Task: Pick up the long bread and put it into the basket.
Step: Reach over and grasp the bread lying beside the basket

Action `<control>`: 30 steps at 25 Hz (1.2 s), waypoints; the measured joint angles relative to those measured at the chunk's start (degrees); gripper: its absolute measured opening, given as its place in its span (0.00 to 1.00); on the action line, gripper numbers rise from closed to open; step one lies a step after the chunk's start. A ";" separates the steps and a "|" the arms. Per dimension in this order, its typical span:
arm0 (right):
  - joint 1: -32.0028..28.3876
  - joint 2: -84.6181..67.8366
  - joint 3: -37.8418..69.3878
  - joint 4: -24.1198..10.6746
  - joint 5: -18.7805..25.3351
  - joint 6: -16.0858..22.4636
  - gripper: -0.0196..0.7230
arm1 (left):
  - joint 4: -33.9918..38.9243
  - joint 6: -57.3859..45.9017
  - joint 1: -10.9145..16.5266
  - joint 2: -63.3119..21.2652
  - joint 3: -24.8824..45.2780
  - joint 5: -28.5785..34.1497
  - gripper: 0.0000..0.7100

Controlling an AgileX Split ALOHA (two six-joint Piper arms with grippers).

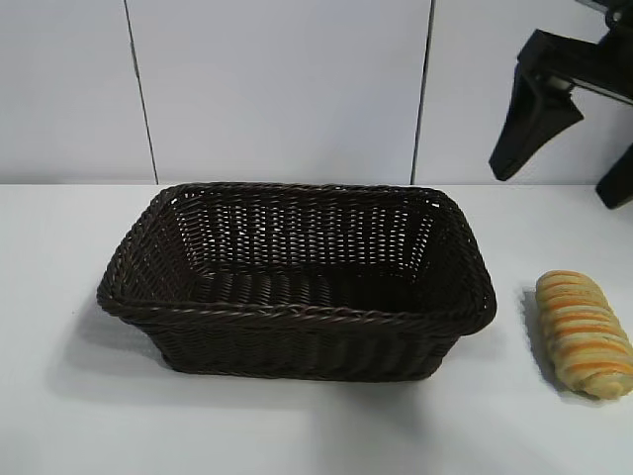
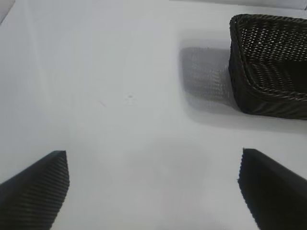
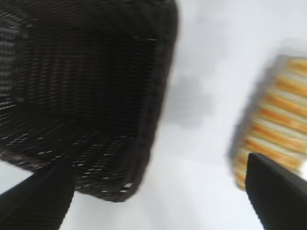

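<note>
Tabletop (image 1: 297,435), matte white and smooth, fills the lower part of the exterior view, backed by pale flat wall panels (image 1: 277,89) split by thin dark seams. Next in bulk is the basket (image 1: 297,307), a rectangular tub of dark brown woven wicker with sloping, open-weave sides, a tighter ribbed floor and a thick braided rim; it stands mid-table and holds nothing. The long bread (image 1: 584,332) lies on the table to the basket's right, apart from it, an elongated rounded loaf of golden tan crossed by ridged stripes of orange-brown and pale cream.

Above the loaf and nearer the wall, the right gripper (image 1: 574,168) hangs in the air, its matte black wedge-shaped fingers spread wide with nothing between them. Its own camera looks down on the basket's corner and the striped loaf beside it.

The left gripper (image 2: 153,191) hovers over bare table just off the basket's end, its ribbed black fingers (image 2: 38,191) also splayed wide and empty.
</note>
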 joint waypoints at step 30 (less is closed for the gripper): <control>-0.50 20.25 5.11 -0.43 -18.13 6.50 0.81 | 0.00 0.00 0.00 0.00 0.00 0.00 0.98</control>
